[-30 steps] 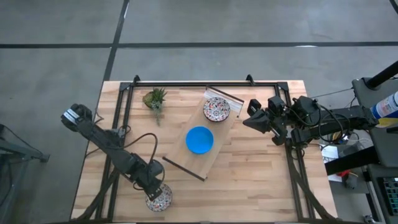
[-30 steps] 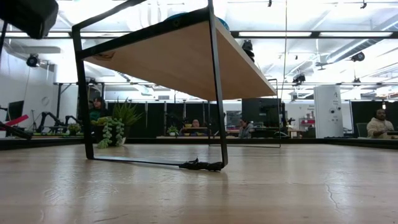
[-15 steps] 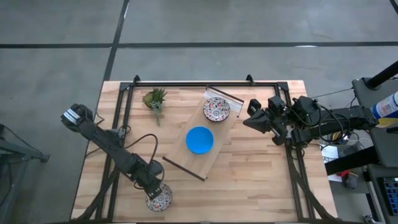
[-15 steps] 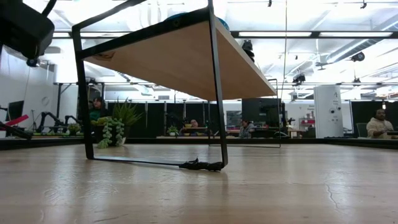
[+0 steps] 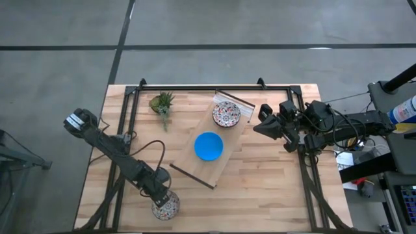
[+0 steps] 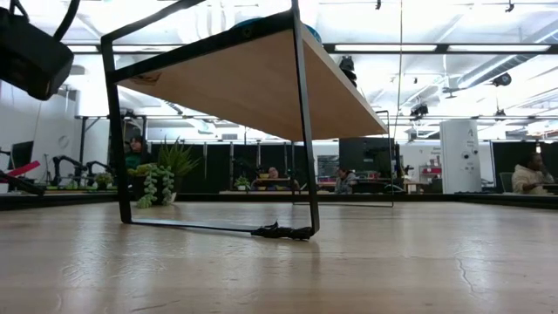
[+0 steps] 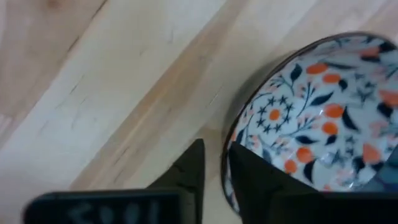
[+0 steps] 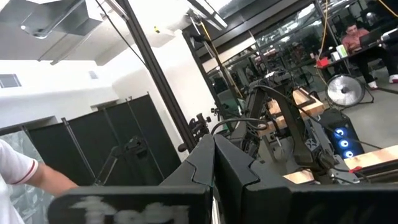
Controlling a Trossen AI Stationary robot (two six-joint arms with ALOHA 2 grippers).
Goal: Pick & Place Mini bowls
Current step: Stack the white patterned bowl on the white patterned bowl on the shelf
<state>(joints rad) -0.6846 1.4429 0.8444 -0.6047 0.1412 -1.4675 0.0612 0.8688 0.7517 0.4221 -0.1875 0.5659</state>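
Note:
A patterned mini bowl [image 5: 167,208] sits on the table near its near edge, left of centre; it fills the right part of the left wrist view [image 7: 323,112]. My left gripper [image 5: 158,197] is down at that bowl's rim, closing on it [image 7: 214,149]. A blue mini bowl [image 5: 208,145] and a second patterned mini bowl [image 5: 226,114] rest on the raised wooden board [image 5: 195,166]. My right gripper [image 5: 259,122] waits shut at the table's right side, clear of the board, pointing into the room [image 8: 214,146]. My left gripper is closing on the patterned bowl's rim [image 7: 225,163], on the side toward the table's left. One finger [image 7: 191,171] is outside the wall and the other inside the bowl. The fingers come from above, slanting down. The bowl's base rests on the table.
The board stands on a black metal frame [image 6: 301,131] across the table's middle. A small green plant [image 5: 162,103] stands near the far edge, left of the board. Black rails run along the table's far edge and sides. Bare wood lies right of the board.
My left arm has come lower over the patterned bowl at the near edge; in the low view its dark housing has sunk step by step. The bowl has stayed in place.

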